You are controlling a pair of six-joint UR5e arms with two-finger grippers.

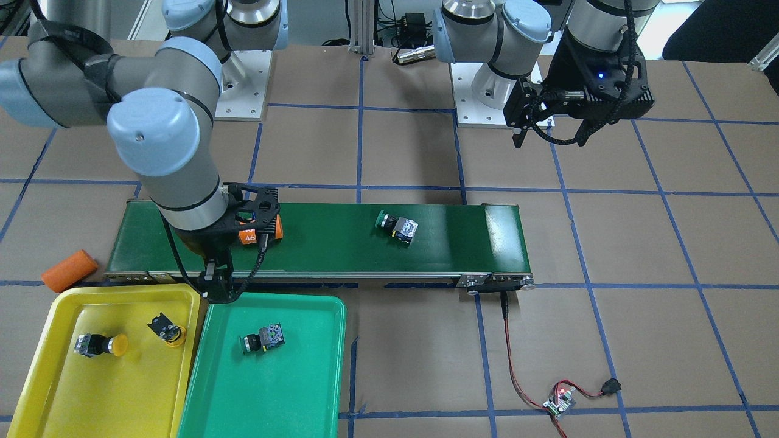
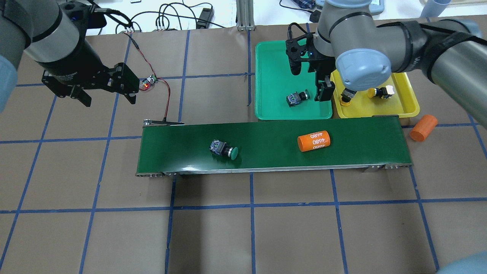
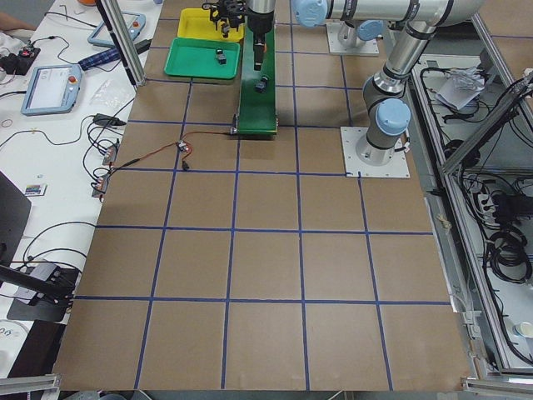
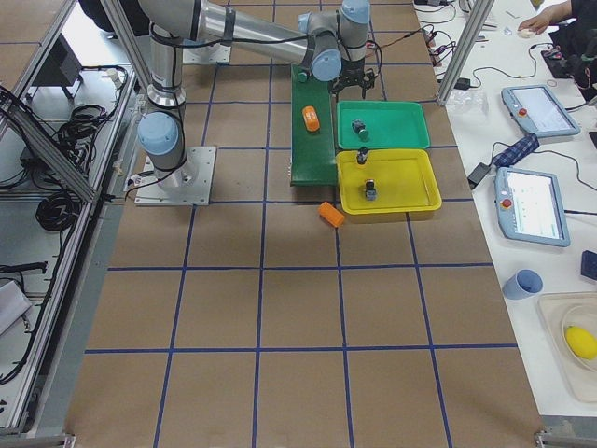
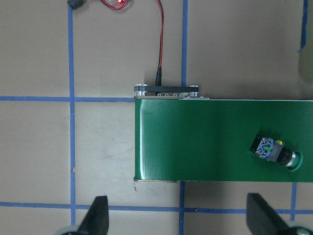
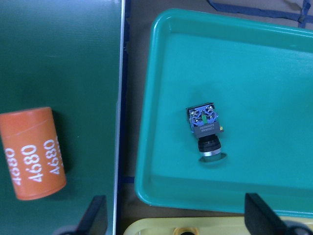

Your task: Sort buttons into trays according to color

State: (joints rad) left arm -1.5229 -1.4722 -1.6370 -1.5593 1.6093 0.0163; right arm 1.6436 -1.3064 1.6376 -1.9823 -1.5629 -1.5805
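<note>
One green button [image 2: 223, 148] is lying unsorted on the belt [image 2: 274, 158]; left hand [image 2: 109, 99], spread, is hovering nearby, probably awaiting it; right hand [image 6: 177, 215], spread empty, is hanging over green tray [image 2: 274, 68]

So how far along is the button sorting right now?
Three of four are sorted: both yellow buttons lie in the yellow tray, and one green button in the green tray. Nothing is in hand; the right gripper and left gripper are open and empty. Left: the last green button on the conveyor belt.
</note>
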